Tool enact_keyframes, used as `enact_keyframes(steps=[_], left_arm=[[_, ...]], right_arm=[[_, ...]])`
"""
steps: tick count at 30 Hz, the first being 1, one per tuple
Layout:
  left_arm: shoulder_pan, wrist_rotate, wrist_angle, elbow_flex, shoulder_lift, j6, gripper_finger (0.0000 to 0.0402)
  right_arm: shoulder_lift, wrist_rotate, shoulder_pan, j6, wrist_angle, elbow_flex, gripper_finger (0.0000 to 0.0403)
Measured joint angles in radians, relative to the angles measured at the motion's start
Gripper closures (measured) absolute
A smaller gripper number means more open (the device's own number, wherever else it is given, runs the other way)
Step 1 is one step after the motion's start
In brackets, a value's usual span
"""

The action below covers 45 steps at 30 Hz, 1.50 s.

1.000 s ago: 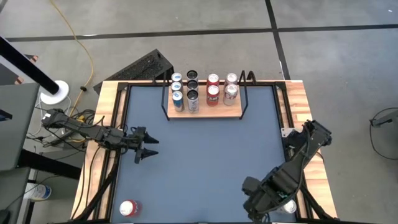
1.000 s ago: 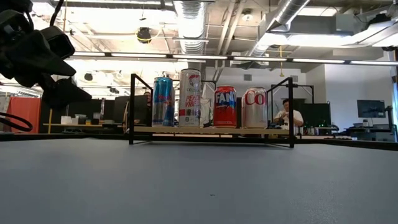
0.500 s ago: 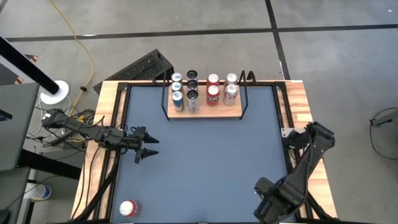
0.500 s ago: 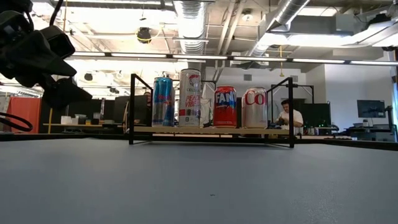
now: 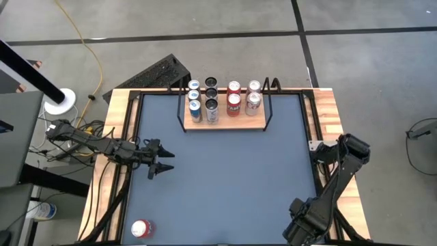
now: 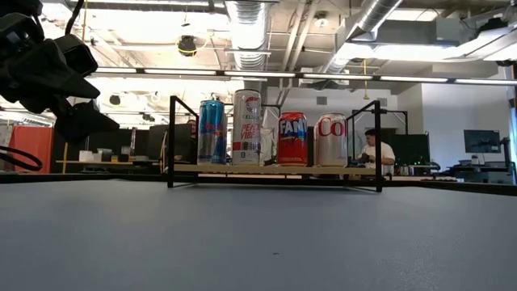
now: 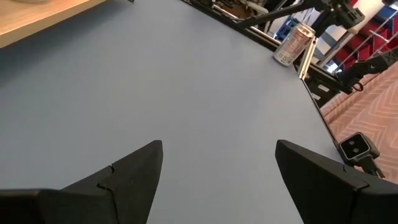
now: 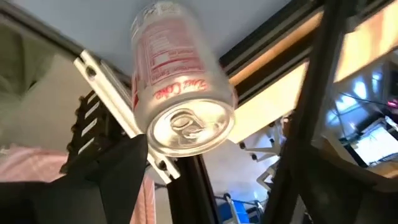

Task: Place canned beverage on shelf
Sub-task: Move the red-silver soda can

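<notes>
**Silver can upright at the bench's near right edge, right hand spread around it**

The right hand (image 8: 211, 149) sits at the near right corner of the bench (image 5: 225, 178). Its two fingers are spread wide, one on each side of a silver Diet Coke can (image 8: 180, 87), and neither visibly presses on it. In the right wrist view the can's pull-tab end faces the camera, so its long axis runs straight away from the wrist. In the left wrist view the same can stands on its base at the bench's right edge, top up. The high view hides it under the right arm.

The left hand (image 5: 162, 162) hovers over the left side of the bench, fingers apart, with nothing between them.

A second loose can, red and white (image 5: 141, 228), stands at the near left corner, its top facing up.

The shelf (image 5: 239, 123) sits at the far middle of the bench, with its long side running left to right. It holds ten upright cans (image 5: 234, 102) in four columns, three in each of the two left ones and two in each of the two right ones.
</notes>
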<state>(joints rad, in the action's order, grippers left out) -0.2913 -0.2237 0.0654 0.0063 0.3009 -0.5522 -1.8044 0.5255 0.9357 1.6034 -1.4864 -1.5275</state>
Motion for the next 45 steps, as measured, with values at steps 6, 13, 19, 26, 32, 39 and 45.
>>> enact_keyframes(steps=[6, 13, 19, 26, 32, 39, 45], left_arm=[[0.0, 0.0, 0.0, 0.0, 0.0, -0.018, 0.01], [0.0, 0.0, 0.0, 0.0, 0.0, -0.021, 0.01], [0.0, 0.0, 0.0, 0.0, 0.0, -0.03, 0.01], [0.0, 0.0, 0.0, 0.0, 0.0, -0.032, 0.01], [0.0, 0.0, 0.0, 0.0, 0.0, -0.032, 0.01], [0.0, 0.0, 0.0, 0.0, 0.0, -0.032, 0.01], [0.0, 0.0, 0.0, 0.0, 0.0, -0.032, 0.01]], right_arm=[[0.058, -0.026, 0.019, 0.034, 0.096, 0.081, 0.0026], [0.134, -0.055, 0.035, 0.114, 0.341, 0.235, 0.0026], [0.132, -0.052, 0.04, 0.127, 0.448, 0.295, 0.0026], [0.13, -0.003, 0.056, 0.166, 0.48, 0.319, 0.0031], [0.13, 0.004, 0.071, 0.17, 0.48, 0.319, 0.0043], [0.13, 0.011, 0.069, 0.156, 0.48, 0.319, 0.009], [0.132, 0.004, 0.041, 0.084, 0.452, 0.299, 0.0134]])
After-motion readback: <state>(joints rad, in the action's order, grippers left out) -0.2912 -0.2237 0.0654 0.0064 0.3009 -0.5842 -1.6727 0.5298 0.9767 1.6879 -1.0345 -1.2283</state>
